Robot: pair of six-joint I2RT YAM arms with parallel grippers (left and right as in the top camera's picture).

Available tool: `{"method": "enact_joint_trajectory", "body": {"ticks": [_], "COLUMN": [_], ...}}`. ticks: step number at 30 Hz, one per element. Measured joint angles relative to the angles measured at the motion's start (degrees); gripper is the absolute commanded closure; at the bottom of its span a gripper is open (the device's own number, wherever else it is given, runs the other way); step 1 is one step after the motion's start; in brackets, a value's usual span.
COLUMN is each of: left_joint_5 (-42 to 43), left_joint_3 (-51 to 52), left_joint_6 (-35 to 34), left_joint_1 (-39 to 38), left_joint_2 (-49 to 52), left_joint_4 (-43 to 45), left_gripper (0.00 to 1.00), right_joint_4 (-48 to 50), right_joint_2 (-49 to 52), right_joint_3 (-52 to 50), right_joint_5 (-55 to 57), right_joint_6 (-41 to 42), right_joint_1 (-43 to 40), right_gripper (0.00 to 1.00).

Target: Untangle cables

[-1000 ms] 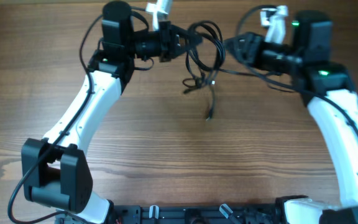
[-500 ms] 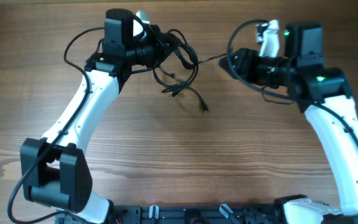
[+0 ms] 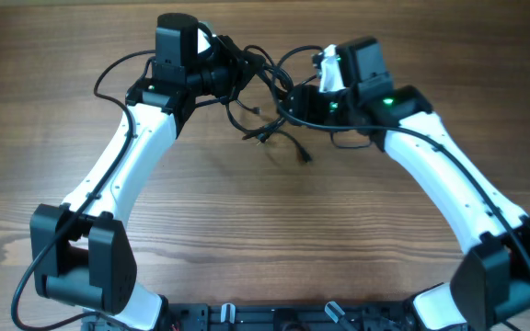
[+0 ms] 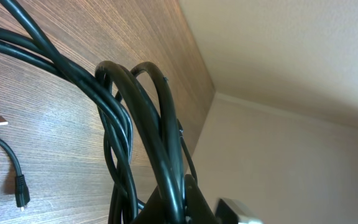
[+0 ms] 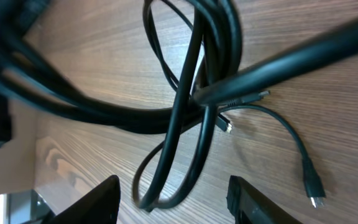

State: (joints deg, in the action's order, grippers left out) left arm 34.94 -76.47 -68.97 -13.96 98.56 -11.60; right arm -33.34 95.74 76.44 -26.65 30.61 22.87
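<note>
Pinching one of the cables [image 5: 216, 43] with the open right gripper [image 5: 173, 183], then drawing it slowly away, should work best while the left gripper [image 3: 242, 66] clamps the rest.

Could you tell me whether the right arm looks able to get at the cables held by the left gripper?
Probably yes. The right gripper is open with the cables straight ahead, their lowest loop nearly between its jaws. Nothing else is in the way; the left gripper holds them.
</note>
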Motion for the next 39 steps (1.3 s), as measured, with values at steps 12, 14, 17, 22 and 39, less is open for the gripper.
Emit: {"method": "enact_joint_trajectory", "body": {"ticks": [12, 14, 17, 22, 39], "left_joint_5": [-0.2, -0.2, 0.4, 3.9, 11.1], "left_joint_3": [0.0, 0.0, 0.0, -0.2, -0.2], "left_joint_6": [6.4, 11.9, 26.6, 51.4, 79.9], "left_joint_1": [0.0, 0.0, 0.2, 0.2, 0.2], "left_joint_2": [0.0, 0.0, 0.0, 0.0, -8.3], "left_joint_4": [-5.9, -9.0, -12.5, -18.1, -19.6], "left_gripper": [0.96, 0.96, 0.96, 0.96, 0.96], "right_joint_4": [2.5, 1.3, -1.0, -3.5, -17.8], "right_joint_2": [3.1, 2.8, -0.4, -7.3, -9.0], "right_joint_3": [0.0, 0.0, -0.1, -0.1, -0.1], "right_joint_5": [6.4, 6.3, 5.4, 2.0, 4.1], "right_joint_6": [5.0, 4.8, 1.5, -4.1, -17.0], "right_joint_1": [0.6, -1.2, -5.8, -12.7, -19.2], "right_gripper": [0.96, 0.96, 0.96, 0.96, 0.84]}}
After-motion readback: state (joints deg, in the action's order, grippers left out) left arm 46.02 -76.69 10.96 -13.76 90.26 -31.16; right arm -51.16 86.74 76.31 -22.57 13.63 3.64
